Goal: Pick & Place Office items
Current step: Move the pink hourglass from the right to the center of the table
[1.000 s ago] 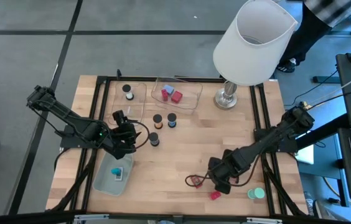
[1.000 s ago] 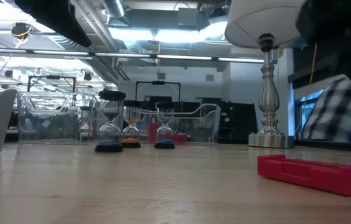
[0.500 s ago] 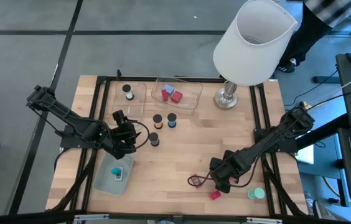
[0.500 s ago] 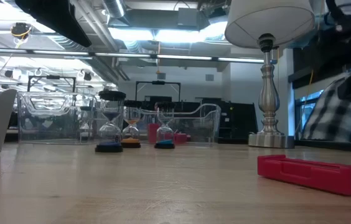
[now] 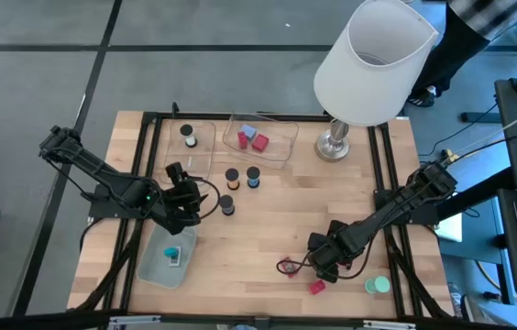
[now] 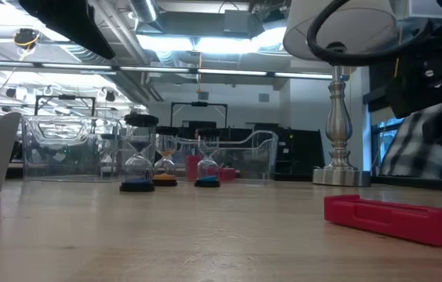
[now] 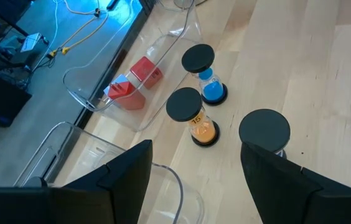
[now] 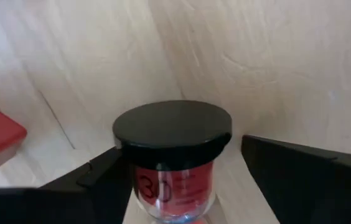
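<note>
**Right gripper straddling red timer, grasp not closed**

Right gripper (image 5: 327, 254) low over the table (image 5: 268, 229), about 5 o'clock from table centre. Spread wide around the red sand timer (image 8: 172, 134), marked 30. One of the fingers (image 8: 94, 183) just beside the glass, the other well apart. No contact visible on either side.

Doing the grasp well:
- Centre first. Shift toward the far finger so both pads meet the glass together; otherwise likely to shove the timer.
- Close on the glass waist beside the black cap, not on the cap rim. Round and smooth, so probably prone to slipping or rolling out.
- Close slowly, then lift straight up.
- Keep clear of the red block (image 5: 316, 287), near at 8 o'clock from the timer.

Orientation: reads as lying on its side in the right wrist view, long axis level, squarely across the closing line of the fingers. Hard to confirm from the high view, so treat as a judgement. No view of the other cap.

Left gripper (image 5: 185, 203) waiting at 9 o'clock of table centre, by the 12 o'clock end of the pale green tray (image 5: 153, 266), spread wide, holding nothing.
</note>
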Available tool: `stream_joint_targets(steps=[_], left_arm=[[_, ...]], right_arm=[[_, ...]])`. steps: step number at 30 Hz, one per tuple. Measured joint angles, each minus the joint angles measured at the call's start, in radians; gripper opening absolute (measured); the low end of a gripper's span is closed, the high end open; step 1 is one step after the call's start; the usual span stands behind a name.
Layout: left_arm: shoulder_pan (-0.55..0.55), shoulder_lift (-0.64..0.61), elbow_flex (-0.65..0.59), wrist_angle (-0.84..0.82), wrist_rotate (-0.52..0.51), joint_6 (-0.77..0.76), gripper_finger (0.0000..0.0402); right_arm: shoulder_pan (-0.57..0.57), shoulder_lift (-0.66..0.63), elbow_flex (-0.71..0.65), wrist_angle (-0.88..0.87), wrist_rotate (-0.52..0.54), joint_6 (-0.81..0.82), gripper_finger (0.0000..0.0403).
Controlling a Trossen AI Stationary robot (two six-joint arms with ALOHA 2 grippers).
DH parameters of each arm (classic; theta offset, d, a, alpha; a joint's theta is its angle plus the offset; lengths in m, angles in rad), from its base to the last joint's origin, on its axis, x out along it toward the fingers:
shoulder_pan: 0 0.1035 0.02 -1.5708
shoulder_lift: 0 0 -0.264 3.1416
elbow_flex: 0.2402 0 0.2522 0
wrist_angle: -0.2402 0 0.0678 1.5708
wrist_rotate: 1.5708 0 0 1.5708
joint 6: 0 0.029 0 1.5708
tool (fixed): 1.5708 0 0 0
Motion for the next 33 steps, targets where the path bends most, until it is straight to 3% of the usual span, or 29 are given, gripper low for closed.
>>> stream_joint_targets(steps=[9,18,21,25,30,33], left_arm=[[0.0,0.0,0.0,0.0,0.0,0.0,0.0242],[0.0,0.0,0.0,0.0,0.0,0.016,0.0242],[0.0,0.0,0.0,0.0,-0.004,0.018,0.0242],[0.0,0.0,0.0,0.0,-0.016,0.018,0.0242],[0.0,0.0,0.0,0.0,-0.015,0.018,0.0242],[0.0,0.0,0.0,0.0,-0.015,0.018,0.0242]], right_arm=[[-0.001,0.001,0.001,-0.016,0.002,0.025,0.0165],[-0.02,-0.039,0.028,-0.043,0.069,0.076,0.0166],[-0.038,-0.055,0.076,-0.041,0.182,0.068,0.0166],[-0.067,-0.058,0.15,0.015,0.442,-0.027,0.0179],[-0.114,-0.051,0.149,0.407,0.793,-0.287,0.017],[-0.148,-0.02,0.129,0.678,0.889,-0.504,0.0168]])
